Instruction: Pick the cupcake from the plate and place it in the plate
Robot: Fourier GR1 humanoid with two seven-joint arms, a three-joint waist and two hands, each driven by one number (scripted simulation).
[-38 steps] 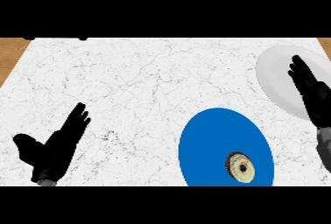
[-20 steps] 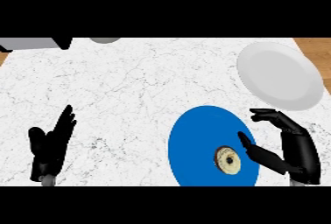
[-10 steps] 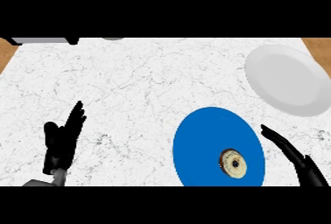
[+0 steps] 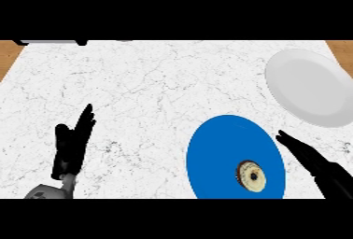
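Since your right hand [image 4: 324,168] has pulled back open-fingered (left hand [image 4: 71,144] resting open), the cupcake [image 4: 251,176] just left of it remains ungrasped.

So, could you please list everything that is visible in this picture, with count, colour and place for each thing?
counter: one, white marble with grey veins, fills most of the view
wood strip: brown, at the far left and far right corners
blue plate: one, blue, near edge, right of centre
cupcake: one, pale yellow with dark rim, on the blue plate, near its lower right
white plate: one, white, far right side, holds nothing
dark object: grey and black, far left edge, mostly cut off, cannot tell what
left robot hand: one, black, open, lower left, resting
right robot hand: one, black, open, lower right, beside the blue plate
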